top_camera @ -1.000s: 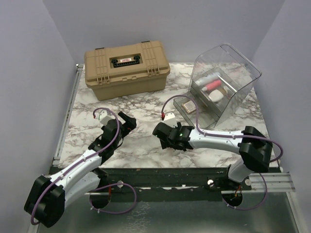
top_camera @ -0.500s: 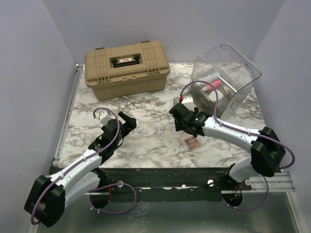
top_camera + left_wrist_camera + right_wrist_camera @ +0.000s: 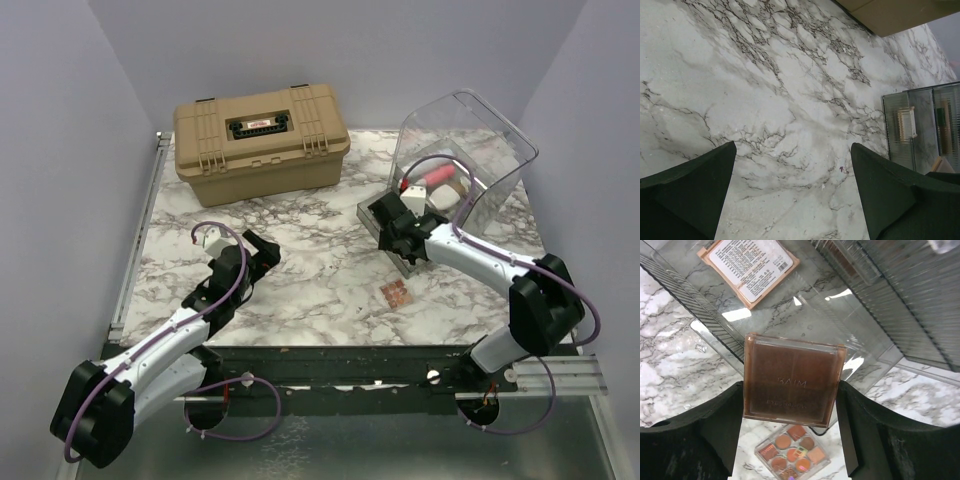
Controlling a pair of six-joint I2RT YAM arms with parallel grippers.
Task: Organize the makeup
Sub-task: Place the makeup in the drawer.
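Observation:
My right gripper [image 3: 790, 395] is shut on a square brown eyeshadow palette [image 3: 792, 360], holding it by its two sides above the pulled-out clear drawer [image 3: 850, 315]. A second palette [image 3: 749, 267] lies label-up inside that drawer. A small clear palette [image 3: 792, 452] with several round and square colours lies on the marble under the held one, also seen from above as the small palette [image 3: 397, 294]. In the top view the right gripper [image 3: 400, 235] is at the bin's front. A pink tube [image 3: 437, 175] and a white piece [image 3: 443, 197] sit in the bin. My left gripper [image 3: 792, 170] is open over bare marble.
The clear plastic bin [image 3: 470, 150] stands at the back right with its drawer out toward the middle. A large tan hard case [image 3: 260, 140] stands shut at the back left. The left gripper [image 3: 262, 250] rests low, left of centre. The table edge runs along the front.
The right arm swung from the table's middle back and right to the bin's drawer, carrying the brown palette. The small clear palette stayed on the marble. The left arm has not moved.

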